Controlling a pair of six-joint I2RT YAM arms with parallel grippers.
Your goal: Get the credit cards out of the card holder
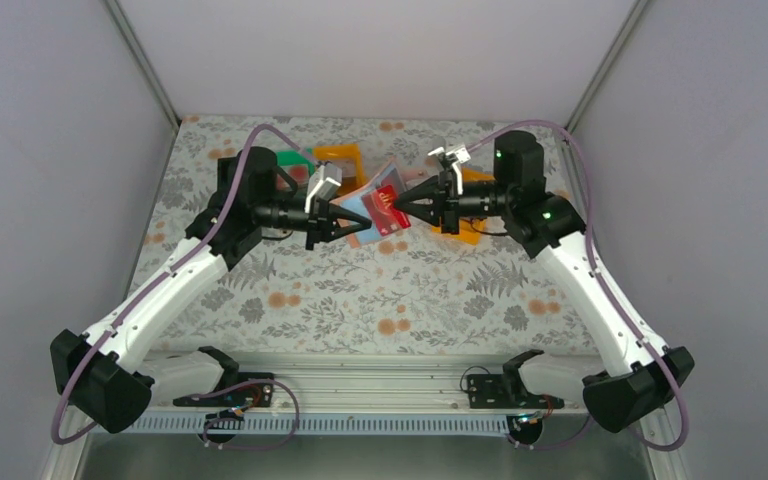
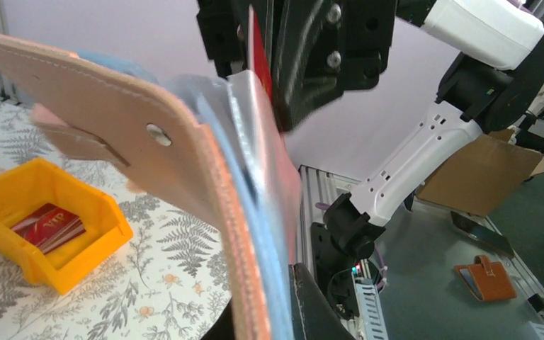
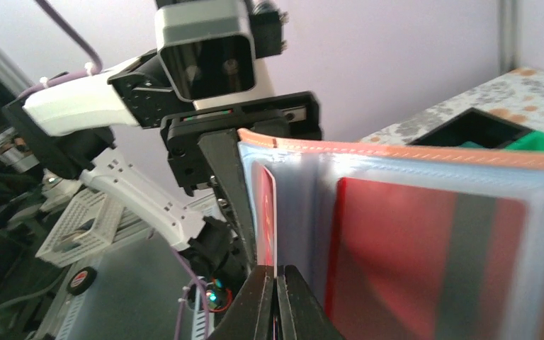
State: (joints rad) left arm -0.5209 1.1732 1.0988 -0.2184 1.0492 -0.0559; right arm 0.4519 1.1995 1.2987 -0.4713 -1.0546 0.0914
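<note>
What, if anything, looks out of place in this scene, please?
A small orange-brown leather wallet lies on the grey metal surface beyond the floral table, away from the work area. The pinkish-brown folding card holder, held in mid-air, looks as expected.

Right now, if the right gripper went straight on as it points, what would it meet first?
The right gripper is shut on a red credit card edge; going on, it would press into the card holder sleeves, with the left gripper probably just behind.
</note>
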